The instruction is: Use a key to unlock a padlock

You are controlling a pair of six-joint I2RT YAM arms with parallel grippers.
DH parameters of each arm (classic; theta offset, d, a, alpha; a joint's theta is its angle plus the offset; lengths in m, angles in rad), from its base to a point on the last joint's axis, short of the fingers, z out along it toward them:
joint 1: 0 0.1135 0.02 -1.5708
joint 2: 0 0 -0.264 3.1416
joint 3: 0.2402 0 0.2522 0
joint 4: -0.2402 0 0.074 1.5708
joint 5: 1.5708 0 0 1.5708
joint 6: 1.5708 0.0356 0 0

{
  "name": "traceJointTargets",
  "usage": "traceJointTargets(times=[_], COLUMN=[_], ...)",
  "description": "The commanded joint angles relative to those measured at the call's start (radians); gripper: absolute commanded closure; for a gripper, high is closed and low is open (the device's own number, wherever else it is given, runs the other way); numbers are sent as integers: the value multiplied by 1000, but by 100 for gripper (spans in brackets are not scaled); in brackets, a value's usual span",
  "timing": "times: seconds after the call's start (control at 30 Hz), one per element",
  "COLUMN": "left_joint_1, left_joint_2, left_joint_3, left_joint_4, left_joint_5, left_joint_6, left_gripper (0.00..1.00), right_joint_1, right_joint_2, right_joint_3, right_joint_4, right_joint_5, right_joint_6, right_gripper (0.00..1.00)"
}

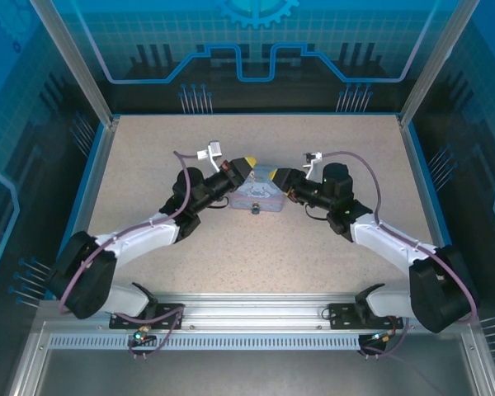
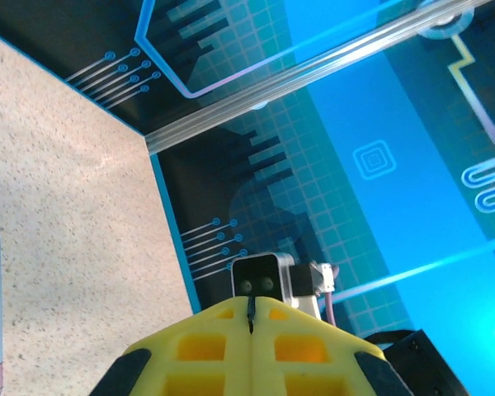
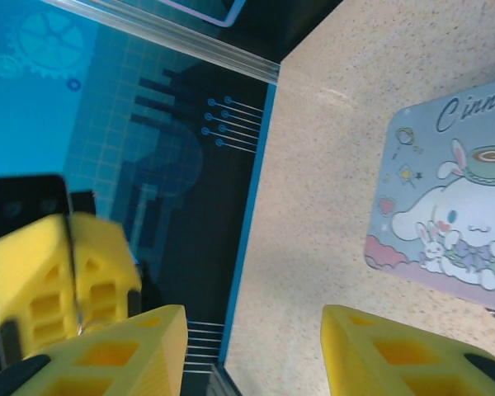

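So the padlock (image 1: 255, 209) is a tiny dark lump at the near edge of the tin box (image 1: 260, 195). It's probably clipped to the clasp, but I can't really tell. It's solid metal, stiff, likely slick and free to swing, so I'd pinch its body across the flat sides to steady it. The left gripper (image 2: 250, 310) sits over the box's far left side, jaws pressed together on a thin dark sliver I take for the key (image 2: 250, 304). That looks light, rigid and easy to twist out of a grip. The right gripper (image 3: 252, 334) is at the box's right end, jaws wide apart, holding nothing.
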Motion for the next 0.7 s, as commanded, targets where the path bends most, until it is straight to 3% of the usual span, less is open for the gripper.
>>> traceJointTargets(times=[0.0, 0.23, 0.67], left_joint_1=[-36, -64, -68], left_joint_2=[-44, -55, -30], left_joint_3=[22, 0, -2], left_joint_4=[-132, -158, -126], left_joint_5=[-184, -300, -300], left_joint_6=[99, 18, 5], left_gripper=[100, 100, 100], right_joint_1=[32, 71, 113], right_joint_2=[40, 60, 135], right_joint_3=[-3, 20, 63], right_joint_4=[170, 232, 285], right_joint_5=[60, 83, 55], right_joint_6=[84, 85, 100], right_gripper=[54, 56, 65])
